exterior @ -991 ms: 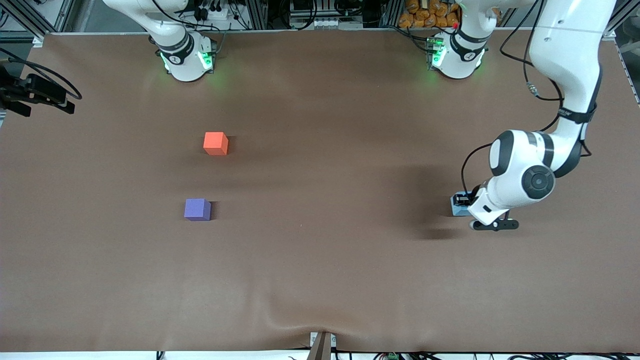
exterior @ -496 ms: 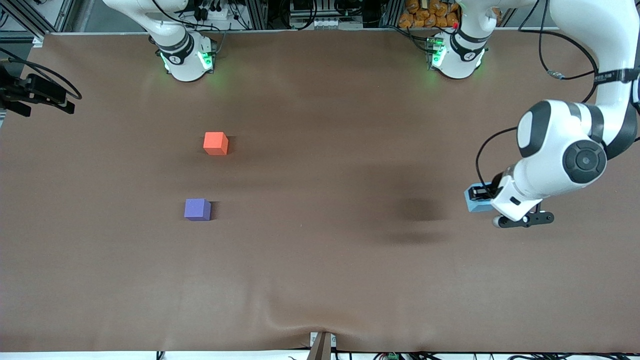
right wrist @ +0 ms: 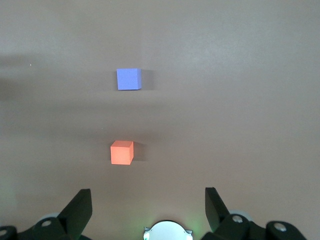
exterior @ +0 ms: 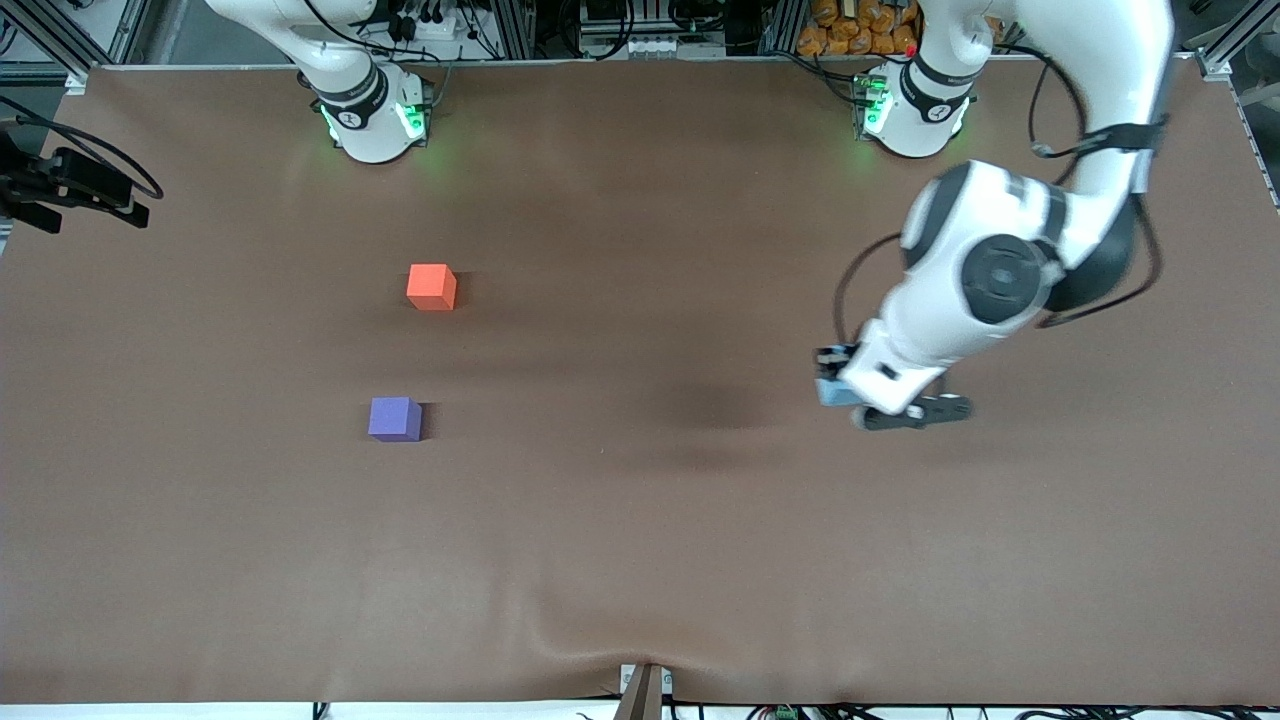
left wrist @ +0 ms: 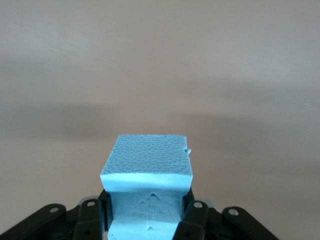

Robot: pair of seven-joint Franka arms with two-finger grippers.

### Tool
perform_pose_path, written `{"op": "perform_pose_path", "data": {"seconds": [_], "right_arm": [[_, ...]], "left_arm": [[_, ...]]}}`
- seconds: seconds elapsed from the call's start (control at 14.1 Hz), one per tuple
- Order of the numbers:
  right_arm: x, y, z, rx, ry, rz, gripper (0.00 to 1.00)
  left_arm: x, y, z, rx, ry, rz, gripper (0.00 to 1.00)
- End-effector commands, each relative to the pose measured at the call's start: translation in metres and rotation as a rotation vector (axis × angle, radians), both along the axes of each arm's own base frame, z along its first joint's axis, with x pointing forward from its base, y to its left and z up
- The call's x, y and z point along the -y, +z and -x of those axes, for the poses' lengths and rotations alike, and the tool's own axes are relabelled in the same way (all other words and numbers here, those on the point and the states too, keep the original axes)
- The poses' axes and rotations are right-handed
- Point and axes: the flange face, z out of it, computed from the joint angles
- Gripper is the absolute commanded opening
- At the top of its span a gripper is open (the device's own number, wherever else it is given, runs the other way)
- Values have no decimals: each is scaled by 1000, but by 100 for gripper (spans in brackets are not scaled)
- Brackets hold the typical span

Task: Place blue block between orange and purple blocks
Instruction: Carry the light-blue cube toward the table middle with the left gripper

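Your left tool (exterior: 832,385) is clamped on the small light sky-blue matte cube (exterior: 829,392), and it hangs in the air over bare brown table (exterior: 640,560) toward the left arm's end. In the front view only a sliver of the blue cube shows past the white wrist, with a soft dark shadow on the cloth beside it, toward the middle of the table. In the left wrist view you see the blue cube (left wrist: 146,167) pinched between the two black fingers (left wrist: 192,220), its pebbled top face level and one edge slightly nicked; nothing but table cloth lies under it.

The small orange-red matte cube (exterior: 431,287) and the small violet-purple matte cube (exterior: 394,418) both sit on the table toward the right arm's end, well apart from the blue cube. The purple cube lies nearer to the front camera than the orange one, with a clear gap of cloth between them, and neither touches anything.

Your right arm waits. Its tool (right wrist: 147,212) shows at the left edge of the front view, and the right wrist view shows its fingers (right wrist: 77,212) spread apart and holding nothing, looking down on the orange cube (right wrist: 121,152) and the purple cube (right wrist: 128,79).
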Motion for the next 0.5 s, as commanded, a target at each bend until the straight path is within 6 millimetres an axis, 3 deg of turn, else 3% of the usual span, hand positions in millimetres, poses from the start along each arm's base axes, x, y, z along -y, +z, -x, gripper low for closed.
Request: {"op": "perform_pose_path", "data": {"seconds": [0.0, 0.21, 0.42], "right_arm": [[3, 2, 6, -1, 6, -8, 100], [2, 2, 6, -1, 8, -9, 100], [3, 2, 6, -1, 6, -9, 100]], "left_arm": [[61, -10, -1, -28, 32, 42, 0], [139, -40, 27, -21, 62, 35, 0], [193, -61, 59, 4, 43, 47, 0]]}}
